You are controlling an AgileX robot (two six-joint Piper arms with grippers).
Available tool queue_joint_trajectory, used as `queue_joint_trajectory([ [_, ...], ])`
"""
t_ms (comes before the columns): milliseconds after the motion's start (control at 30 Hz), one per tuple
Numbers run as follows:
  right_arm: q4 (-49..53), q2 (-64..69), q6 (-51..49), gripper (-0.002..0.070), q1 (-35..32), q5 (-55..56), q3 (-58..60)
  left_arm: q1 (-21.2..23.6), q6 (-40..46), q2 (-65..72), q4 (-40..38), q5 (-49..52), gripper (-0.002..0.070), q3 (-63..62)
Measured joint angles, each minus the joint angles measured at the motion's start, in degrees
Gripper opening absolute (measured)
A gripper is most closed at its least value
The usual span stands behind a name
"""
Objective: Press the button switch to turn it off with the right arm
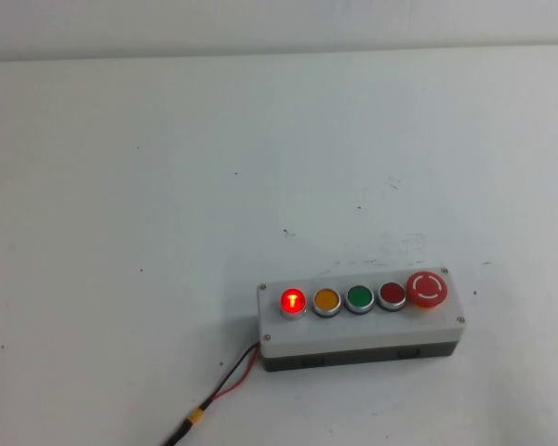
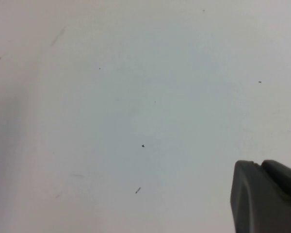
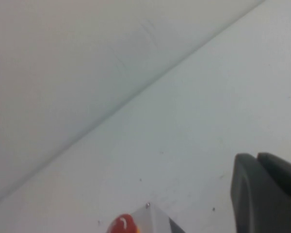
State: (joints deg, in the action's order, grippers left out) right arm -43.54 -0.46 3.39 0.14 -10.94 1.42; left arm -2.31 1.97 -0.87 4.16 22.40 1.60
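Observation:
The button switch (image 1: 292,301) is small, round and glowing bright red. It sits at the left end of a five-button row on the white-grey box (image 1: 353,333), at the front right of the table. Neither arm shows in the high view. My right gripper (image 3: 256,156) shows in the right wrist view as two dark fingers closed together, holding nothing, off to the side of the box corner (image 3: 153,221). My left gripper (image 2: 259,165) is closed and empty over bare table.
On the box, an orange (image 1: 326,300), a green (image 1: 359,298) and a dark red button (image 1: 391,295) follow, then the large red mushroom button (image 1: 426,287), which also shows in the right wrist view (image 3: 122,225). A red-black cable (image 1: 228,386) runs to the front edge.

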Motion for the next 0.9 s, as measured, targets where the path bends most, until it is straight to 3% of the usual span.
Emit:
queue_joint_trajectory([
  [200,-10.36,0.00,0.35,-0.0016,0.00,3.78,0.00,0.00,0.00,0.00,0.00,0.00,-0.0002,0.00],
  [367,-12.62,0.00,5.15,-0.0016,0.00,-7.63,-4.85,0.00,0.00,0.00,0.00,0.00,-0.0002,0.00],
  [567,-5.71,11.93,8.36,-0.0016,0.00,-23.96,-21.03,0.00,0.00,0.00,0.00,0.00,-0.0002,0.00],
  [900,10.39,45.86,8.53,-0.0015,0.00,-50.63,-50.15,0.00,0.00,0.00,0.00,0.00,-0.0002,0.00],
])
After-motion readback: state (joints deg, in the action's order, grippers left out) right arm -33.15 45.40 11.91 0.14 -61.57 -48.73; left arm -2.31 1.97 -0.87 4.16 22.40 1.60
